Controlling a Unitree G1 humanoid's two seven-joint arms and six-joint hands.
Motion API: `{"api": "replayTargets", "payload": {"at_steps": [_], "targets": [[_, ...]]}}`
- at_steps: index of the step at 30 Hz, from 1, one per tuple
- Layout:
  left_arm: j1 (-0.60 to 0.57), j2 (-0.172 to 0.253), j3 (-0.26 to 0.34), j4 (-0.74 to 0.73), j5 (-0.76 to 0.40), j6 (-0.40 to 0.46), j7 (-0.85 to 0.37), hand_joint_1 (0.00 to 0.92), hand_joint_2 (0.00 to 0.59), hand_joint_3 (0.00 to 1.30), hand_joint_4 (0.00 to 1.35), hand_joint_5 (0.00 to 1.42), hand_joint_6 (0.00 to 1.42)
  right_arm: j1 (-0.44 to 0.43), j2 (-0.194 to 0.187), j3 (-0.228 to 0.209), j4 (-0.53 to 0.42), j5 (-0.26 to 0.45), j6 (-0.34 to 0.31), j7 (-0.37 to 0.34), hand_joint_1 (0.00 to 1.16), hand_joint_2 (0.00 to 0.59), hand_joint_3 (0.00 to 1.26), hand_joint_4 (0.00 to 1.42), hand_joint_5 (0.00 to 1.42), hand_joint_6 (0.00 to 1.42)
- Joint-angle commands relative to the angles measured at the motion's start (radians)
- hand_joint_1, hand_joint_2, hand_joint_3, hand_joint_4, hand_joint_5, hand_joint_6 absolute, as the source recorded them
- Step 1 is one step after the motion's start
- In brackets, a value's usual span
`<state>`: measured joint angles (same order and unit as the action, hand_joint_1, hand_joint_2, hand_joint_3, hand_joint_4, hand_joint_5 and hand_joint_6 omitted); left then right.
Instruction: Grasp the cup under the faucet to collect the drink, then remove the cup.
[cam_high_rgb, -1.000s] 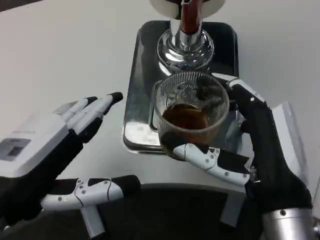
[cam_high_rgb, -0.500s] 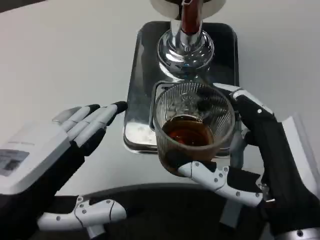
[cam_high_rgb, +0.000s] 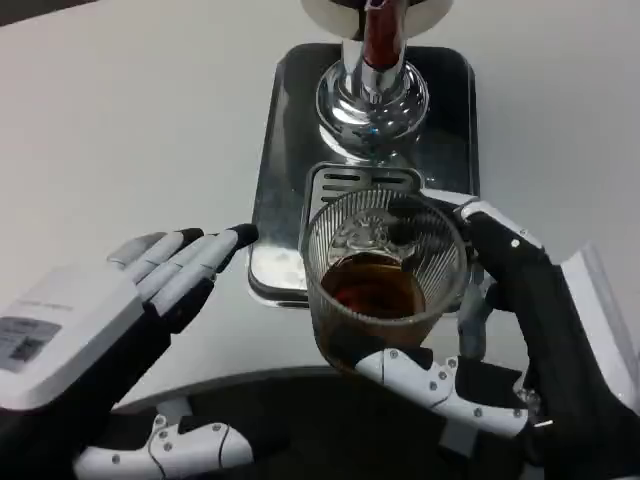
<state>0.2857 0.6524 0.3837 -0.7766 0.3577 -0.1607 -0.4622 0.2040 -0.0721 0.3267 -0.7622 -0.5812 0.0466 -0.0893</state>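
In the head view the right hand (cam_high_rgb: 520, 330) wraps the cup (cam_high_rgb: 383, 268), part-filled with brown drink, before the faucet (cam_high_rgb: 374, 70) over the tray (cam_high_rgb: 290, 150), so it should draw it away level and slow, while the left hand (cam_high_rgb: 120, 310) waits empty, fingers spread.

Even, bright overhead light falls on the white surface (cam_high_rgb: 120, 120), which looks flat and nearly shadowless. The chrome faucet base (cam_high_rgb: 371, 100) carries hard white glare spots, and the metal tray (cam_high_rgb: 285, 150) mirrors soft grey reflections. The ribbed glass cup (cam_high_rgb: 383, 275) glints along its rim. Detail is soft overall, with slight blur on the fingers (cam_high_rgb: 190, 260).
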Motion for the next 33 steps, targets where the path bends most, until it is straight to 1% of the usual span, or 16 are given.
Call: {"api": "replayTargets", "payload": {"at_steps": [1,26,33], "targets": [[0.025,-0.002,0.016,-0.009,-0.005,-0.018,-0.011,0.0,0.093,0.0,0.0,0.0,0.0,0.023,0.0,0.013,-0.05,0.012,-0.068,0.002,0.81,0.232,0.84,0.94,1.12,1.26],[0.039,-0.002,0.026,-0.021,-0.024,-0.019,-0.023,0.0,0.093,0.0,0.0,0.0,0.0,0.077,-0.017,-0.003,-0.09,0.037,-0.093,0.03,0.81,0.232,0.84,0.96,1.13,1.27],[0.041,-0.003,0.027,-0.019,-0.025,-0.024,-0.023,0.0,0.093,0.0,0.0,0.0,0.0,0.098,-0.018,0.001,-0.101,0.038,-0.1,0.035,0.81,0.232,0.85,0.96,1.15,1.27]]}}
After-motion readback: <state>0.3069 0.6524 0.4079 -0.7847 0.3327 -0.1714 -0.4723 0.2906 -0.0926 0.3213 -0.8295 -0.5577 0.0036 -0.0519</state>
